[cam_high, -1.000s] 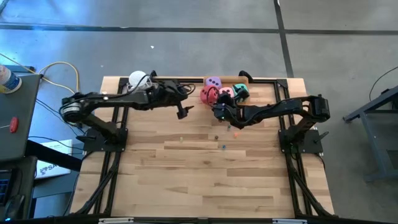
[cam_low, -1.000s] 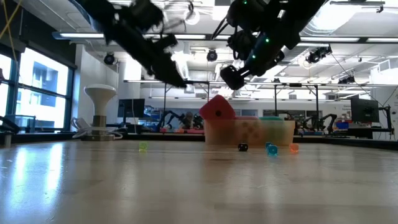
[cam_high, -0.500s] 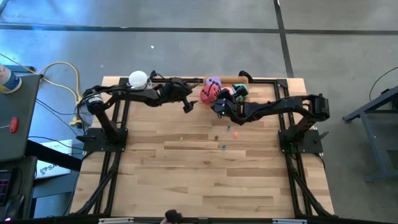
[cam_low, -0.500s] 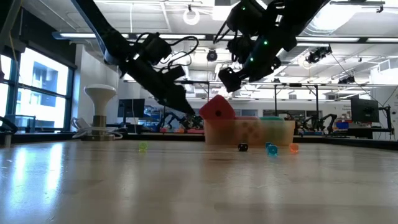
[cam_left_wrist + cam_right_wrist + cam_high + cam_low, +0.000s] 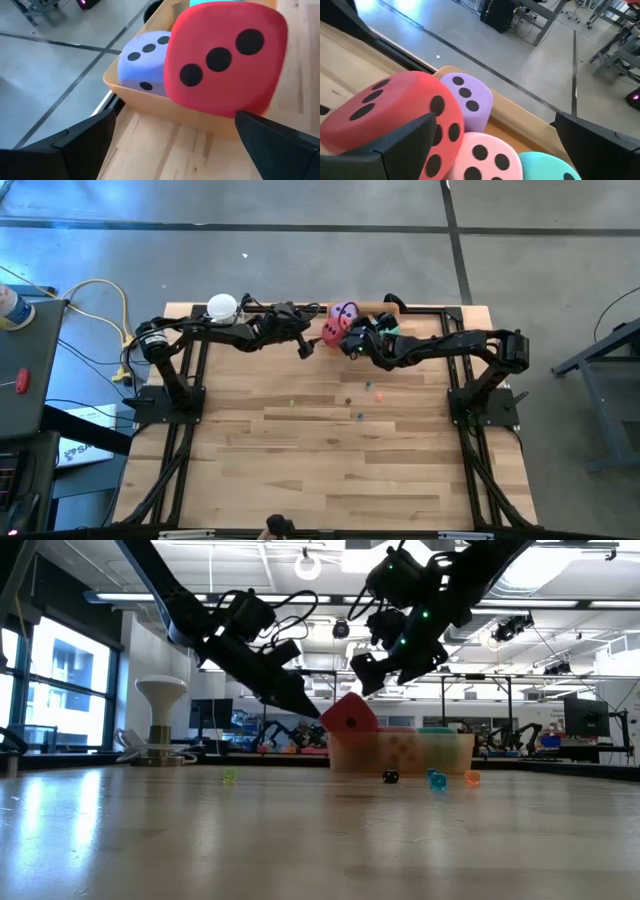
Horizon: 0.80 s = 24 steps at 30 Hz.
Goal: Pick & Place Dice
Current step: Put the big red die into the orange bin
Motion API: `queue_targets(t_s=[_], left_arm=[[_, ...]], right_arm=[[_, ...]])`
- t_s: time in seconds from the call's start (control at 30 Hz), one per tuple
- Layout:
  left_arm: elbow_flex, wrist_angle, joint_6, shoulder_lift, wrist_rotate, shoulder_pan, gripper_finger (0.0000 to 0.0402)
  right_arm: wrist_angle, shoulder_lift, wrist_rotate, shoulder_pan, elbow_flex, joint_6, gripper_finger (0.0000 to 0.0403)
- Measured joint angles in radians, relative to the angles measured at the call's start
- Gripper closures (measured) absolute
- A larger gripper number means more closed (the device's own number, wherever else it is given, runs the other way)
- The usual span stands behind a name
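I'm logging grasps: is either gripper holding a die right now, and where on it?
Nothing is held. Both the left gripper and the right gripper are open, near the red die perched on the tray rim.

I see the table (image 5: 300,450) as a pale wooden butcher-block top with black rails along its sides. At its far edge sits a shallow tan tray (image 5: 150,97), resting right on the wood. A white knob (image 5: 221,307) on a stand is at the far left corner. A few tiny beads (image 5: 437,780) lie loose on the wood just in front of the tray, one yellow-green bead (image 5: 230,777) well apart toward the left.
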Motion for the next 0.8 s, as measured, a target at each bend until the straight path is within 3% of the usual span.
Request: queue_targets(t_s=[0.23,0.47,0.6,0.8], left_arm=[[0.0,-0.1,0.11,-0.001,-0.087,0.004,0.0002],[0.0,-0.003,0.117,-0.001,0.022,0.01,0.0002],[0.001,0.009,0.119,-0.001,0.023,0.01,0.0002],[0.0,-0.06,0.139,0.0,-0.02,0.01,0.0002]], right_arm=[[0.0,0.0,0.003,0.001,0.0,-0.002,0.0003],[0.009,0.0,-0.036,-0.018,0.0,0.015,0.0003],[0.029,0.0,-0.101,-0.03,0.0,0.022,0.0003],[0.036,0.0,-0.103,-0.03,0.0,0.022,0.0003]])
